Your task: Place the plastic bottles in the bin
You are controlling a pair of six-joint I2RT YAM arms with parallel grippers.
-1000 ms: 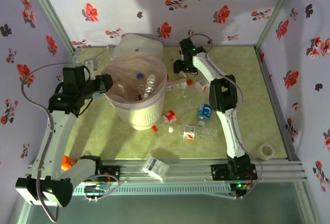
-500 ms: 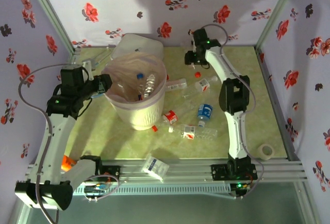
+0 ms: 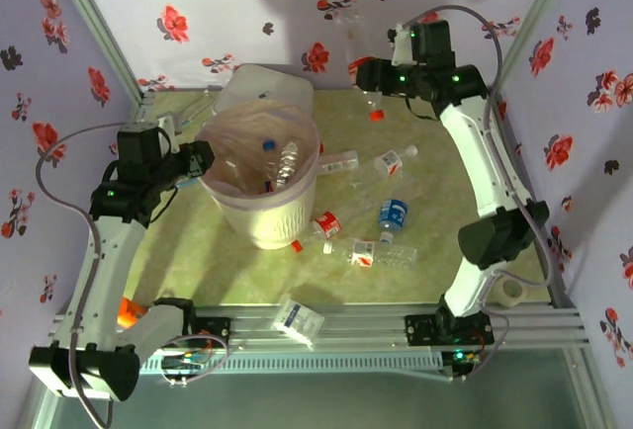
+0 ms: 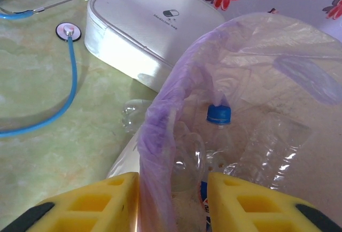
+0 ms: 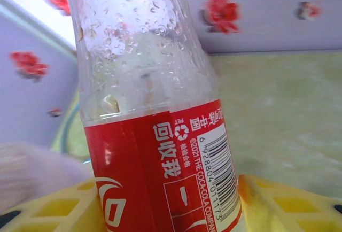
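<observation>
The job is partly done. A few bottles lie inside the bin (image 3: 259, 223), a blue-capped bottle (image 4: 219, 114) among them; perhaps three in all, though the crumpled liner (image 4: 160, 125) makes the count unsure. Five or so loose bottles (image 3: 393, 214) lie on the table (image 3: 465, 142) to the right of the bin, so most of the work is left.

One bottle (image 5: 160, 152) is in hand. The right gripper (image 3: 368, 75) is raised over the far side of the table, right of the bin and well apart from it, its yellow pads (image 5: 278, 205) pinching the bottle at the label. That bottle has yet to be carried over the rim. The left gripper (image 4: 173, 200) stands at the bin's left side, pads astride the rim and partly open around the liner and wall between them.

The held bottle's red label reads "©2021 THE COCA-COLA COMPANY", with the Chinese characters 回收我, a recycling mark and a barcode numbered 6 928804 011173. The white case (image 4: 155, 23) behind the bin bears a capsule-shaped mark and a line of print too small to read.
</observation>
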